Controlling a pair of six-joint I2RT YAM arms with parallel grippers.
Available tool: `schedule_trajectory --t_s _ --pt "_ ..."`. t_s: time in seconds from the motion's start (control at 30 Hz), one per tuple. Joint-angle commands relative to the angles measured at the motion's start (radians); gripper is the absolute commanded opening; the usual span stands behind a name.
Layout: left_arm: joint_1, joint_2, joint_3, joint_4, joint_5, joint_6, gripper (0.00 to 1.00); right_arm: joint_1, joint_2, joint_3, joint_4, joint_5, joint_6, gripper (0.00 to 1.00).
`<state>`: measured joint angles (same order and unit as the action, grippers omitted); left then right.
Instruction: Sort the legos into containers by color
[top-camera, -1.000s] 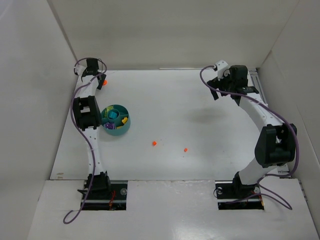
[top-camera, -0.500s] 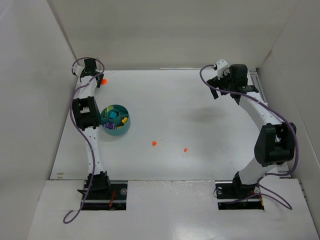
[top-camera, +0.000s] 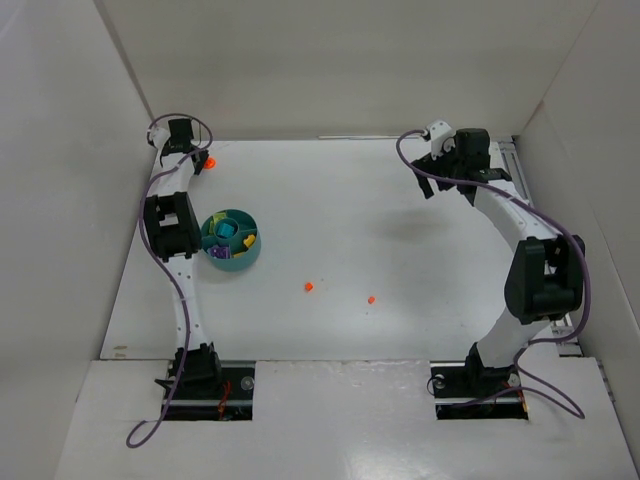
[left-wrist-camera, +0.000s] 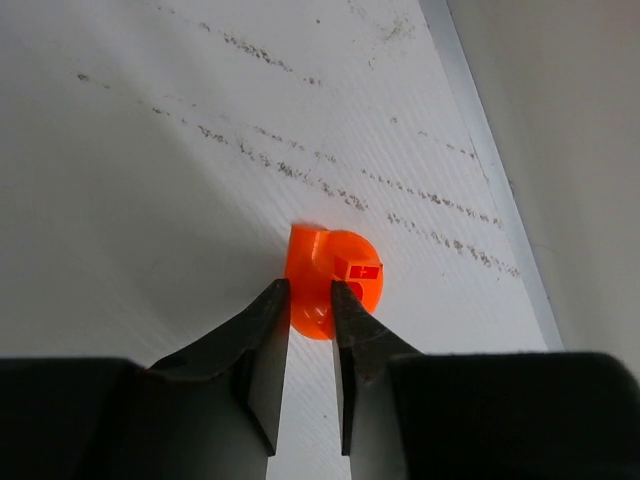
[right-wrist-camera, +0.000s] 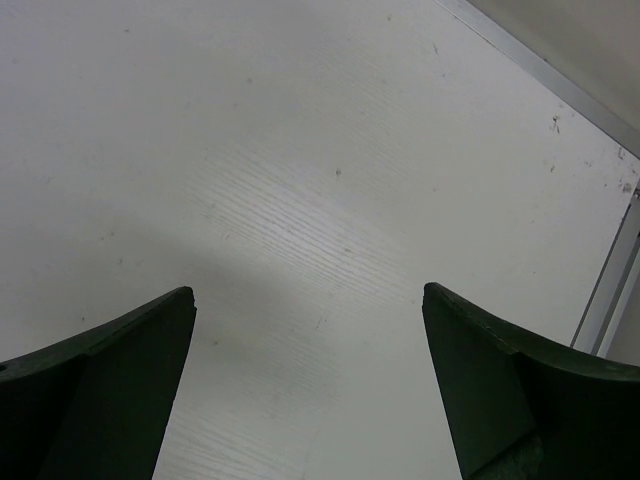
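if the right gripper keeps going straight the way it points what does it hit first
Most likely the bare table; nothing lies ahead of the right gripper's open fingers, though depth is hard to judge.

1. The left arm (top-camera: 183, 290) runs from its base at the near left almost straight out to the far left corner, with its dark elbow block about halfway along.
2. The left gripper (left-wrist-camera: 310, 292) points down at the far left corner. Its fingers (left-wrist-camera: 262, 350) are drawn nearly together, pinching the orange round lego (left-wrist-camera: 340, 272) at their tips.
3. The right arm (top-camera: 515, 215) rises from its base at the near right, bends at a dark elbow by the right wall, then reaches far and left.
4. The right gripper (right-wrist-camera: 310, 330) has its fingers (right-wrist-camera: 120, 345) spread wide, with only the bare counter (right-wrist-camera: 300, 150) showing between them.
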<state>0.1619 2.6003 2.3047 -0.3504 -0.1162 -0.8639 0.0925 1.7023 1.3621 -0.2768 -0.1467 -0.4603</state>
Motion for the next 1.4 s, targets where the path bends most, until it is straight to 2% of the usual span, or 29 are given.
schedule_trajectory --t_s 0.0,0.23,0.27,0.33,0.5,0.57,0.63,0.8,0.93,1.13,1.23,1.37 --pt "-0.018 -0.094 -0.079 -0.033 -0.011 0.092 0.17 -0.005 0.002 0.048 0.031 -0.03 -0.008 1.0" --pt "-0.018 -0.103 -0.079 -0.081 -0.011 0.14 0.12 -0.005 0.002 0.048 0.041 -0.039 -0.008 1.0" --pt "-0.018 -0.103 -0.088 -0.081 -0.011 0.149 0.08 -0.005 0.002 0.048 0.041 -0.048 -0.008 1.0" --pt "-0.018 -0.112 -0.088 -0.081 -0.011 0.163 0.07 -0.005 0.002 0.039 0.041 -0.048 -0.008 1.0" --pt "-0.018 -0.135 -0.067 -0.102 0.009 0.195 0.06 -0.005 -0.007 0.029 0.041 -0.057 0.002 1.0" --pt "-0.018 -0.173 -0.109 -0.076 0.0 0.209 0.06 -0.005 -0.007 0.029 0.05 -0.057 0.002 1.0" --pt "-0.018 -0.215 -0.155 -0.003 0.0 0.218 0.11 -0.005 -0.007 0.029 0.05 -0.067 0.002 1.0" --pt "-0.018 -0.189 -0.088 0.022 0.009 0.207 0.4 -0.005 0.002 0.058 0.039 -0.067 0.002 1.0" --pt "-0.018 -0.131 -0.01 0.022 0.009 0.167 0.41 -0.005 0.011 0.068 0.03 -0.057 0.002 1.0" --pt "-0.018 -0.039 0.094 0.041 0.018 0.12 0.49 -0.005 0.02 0.106 0.01 -0.011 0.002 1.0" --pt "-0.018 -0.011 0.105 0.094 0.018 0.111 0.51 -0.014 0.029 0.118 0.001 -0.011 0.002 1.0" --pt "-0.018 0.04 0.105 0.197 0.102 0.098 0.52 -0.014 0.062 0.155 -0.022 -0.011 -0.008 1.0"
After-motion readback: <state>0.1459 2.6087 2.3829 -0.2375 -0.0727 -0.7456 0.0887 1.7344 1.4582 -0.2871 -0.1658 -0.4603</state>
